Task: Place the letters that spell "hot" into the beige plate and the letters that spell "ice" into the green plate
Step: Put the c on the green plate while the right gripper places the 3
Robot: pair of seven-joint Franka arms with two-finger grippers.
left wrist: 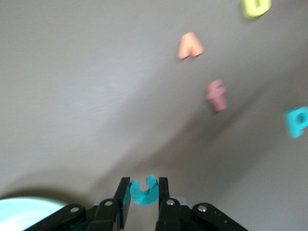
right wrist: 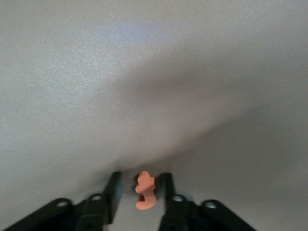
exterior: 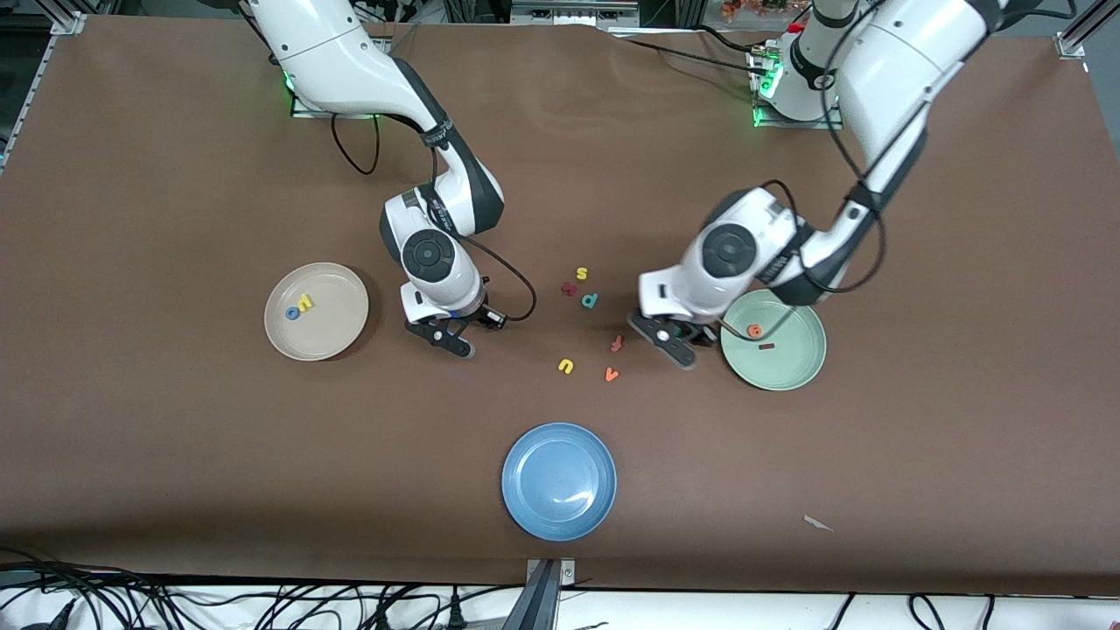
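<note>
Left claw [left wrist: 144,195] beside f [left wrist: 217,95], v [left wrist: 190,45]

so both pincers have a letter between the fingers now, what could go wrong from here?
1. The right pincer has the small orange foam t sitting loosely between its fingers, so it could twist or drop on the lift.
2. The left pincer pinches the teal foam c only at its edges, beside the pale green plate; a slip could drop it outside the rim.
</note>
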